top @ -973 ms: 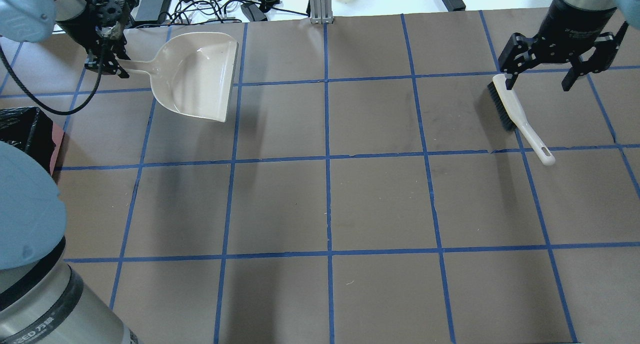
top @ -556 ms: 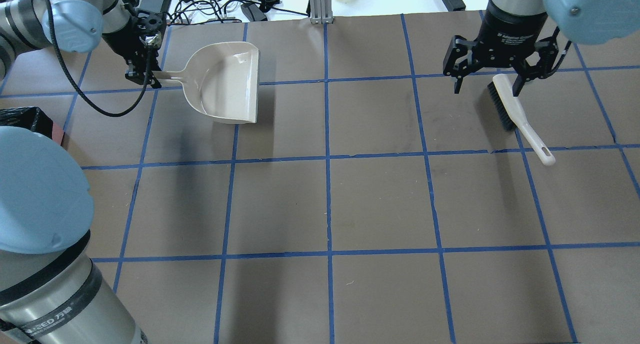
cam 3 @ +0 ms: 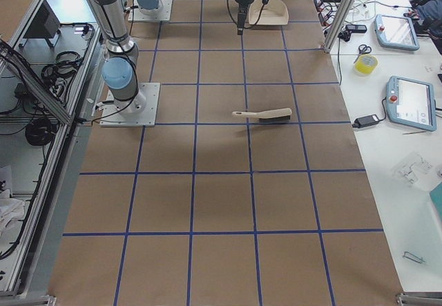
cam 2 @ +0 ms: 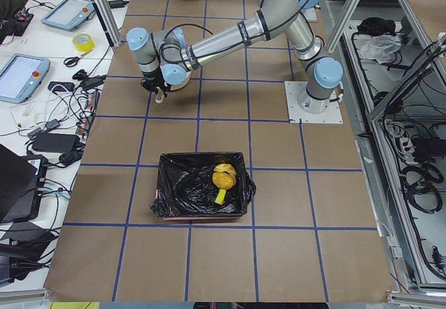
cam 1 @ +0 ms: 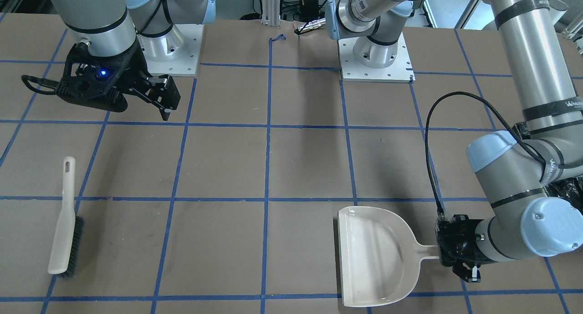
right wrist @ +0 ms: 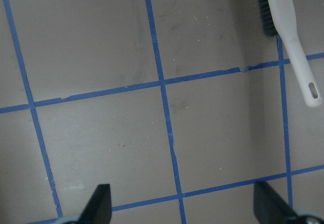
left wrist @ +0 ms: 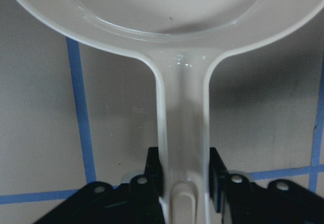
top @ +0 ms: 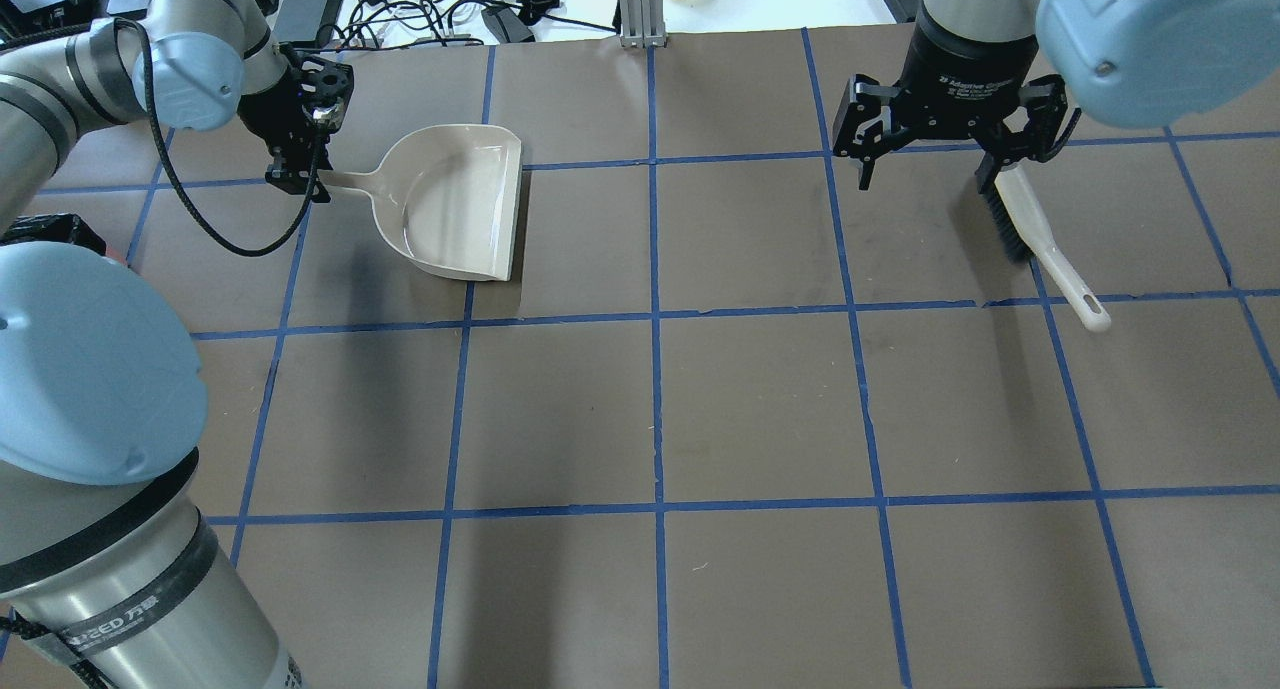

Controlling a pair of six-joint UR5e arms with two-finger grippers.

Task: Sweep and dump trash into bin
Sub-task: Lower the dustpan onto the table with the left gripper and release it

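My left gripper [top: 300, 174] is shut on the handle of the beige dustpan [top: 455, 209], which looks empty and sits low at the table's far left; its jaws clamp the handle [left wrist: 182, 148] in the left wrist view. My right gripper [top: 925, 174] is open and empty, hovering just left of the white brush [top: 1030, 234], which lies on the table. The bin [cam 2: 198, 157], lined with a black bag, holds yellow trash pieces [cam 2: 224, 178]. I cannot make out the cream rind. No trash shows on the table.
Blue tape grids the brown table. The bin's black bag peeks in at the overhead view's left edge [top: 50, 231]. Cables, tablets and a tape roll [cam 2: 83, 42] lie on the white bench beyond the far edge.
My left gripper has lowered the dustpan, moving it only a little sideways, its mouth still facing right. My right gripper has moved left off the brush, still open.
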